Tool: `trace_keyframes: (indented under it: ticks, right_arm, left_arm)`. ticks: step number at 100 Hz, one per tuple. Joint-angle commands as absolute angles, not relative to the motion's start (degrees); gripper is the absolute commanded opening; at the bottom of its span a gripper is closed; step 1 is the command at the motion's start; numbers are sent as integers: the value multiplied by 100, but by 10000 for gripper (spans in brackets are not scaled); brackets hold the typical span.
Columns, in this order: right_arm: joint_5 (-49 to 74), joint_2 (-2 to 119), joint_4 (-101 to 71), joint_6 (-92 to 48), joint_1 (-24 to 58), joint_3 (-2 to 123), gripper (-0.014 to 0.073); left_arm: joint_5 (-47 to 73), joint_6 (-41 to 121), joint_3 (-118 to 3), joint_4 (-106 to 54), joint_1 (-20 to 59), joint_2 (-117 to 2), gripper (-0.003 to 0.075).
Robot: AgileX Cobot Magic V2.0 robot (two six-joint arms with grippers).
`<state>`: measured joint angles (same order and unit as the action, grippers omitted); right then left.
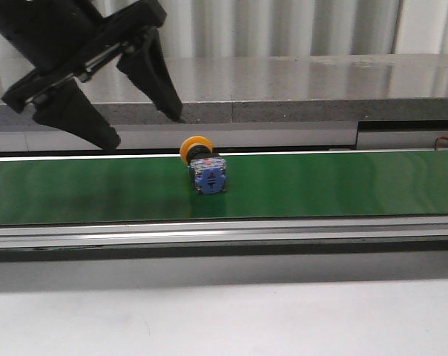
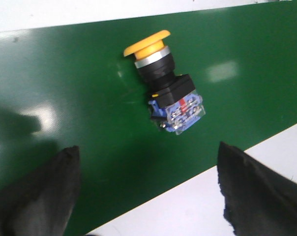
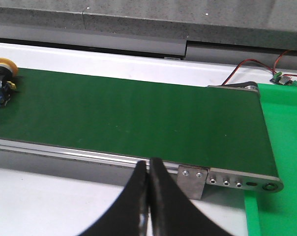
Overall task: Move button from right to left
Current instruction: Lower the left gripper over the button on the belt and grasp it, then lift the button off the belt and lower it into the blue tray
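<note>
Button on the belt, left jaws wide above it

Button [image 1: 205,165] lies on its side on the green belt [image 1: 343,185], touching nothing else. Left gripper [image 1: 139,115] hangs just above and beside it, jaws spread wide, empty. Right gripper [image 3: 148,169] has its jaws pressed together, holding nothing.

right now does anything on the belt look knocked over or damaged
The button lies on its side on the green belt, its yellow cap toward the far edge rather than up. No damage shows. The left gripper hovers open above it.
</note>
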<state>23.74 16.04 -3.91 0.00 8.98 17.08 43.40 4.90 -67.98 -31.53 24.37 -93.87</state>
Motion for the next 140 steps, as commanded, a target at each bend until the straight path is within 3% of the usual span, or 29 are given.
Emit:
trace_keyframes:
  ticks: [1,62,74,91,100,140]
  right_arm:
    - [1901,1640,-320,-51,900,1863,-67]
    - [1901,1640,-320,-51,900,1863,-67]
    - [1901,1640,-320,-51,900,1863,-67]
    - [1901,1640,-320,-51,900,1863,-67]
    - [1901,1640,-320,-51,900,1863,-67]
    - [1901,1640,-320,-51,900,1863,-67]
  left_arm:
    - [4172,89,-7164,-3141,2592,-9406,555]
    - [4278,-1351,-7881,-2216,2855,-10420,538]
    - [4229,-1361,-7881,-2156,2855,-10473,450]
    - [4265,-1326,-7948,-2144,2855,-10473,125]
    - [4264,-1326,-7948,-2144,2855,-10453,34]
    - [4827,-1190,-7948,-1681,2455,-9544,9]
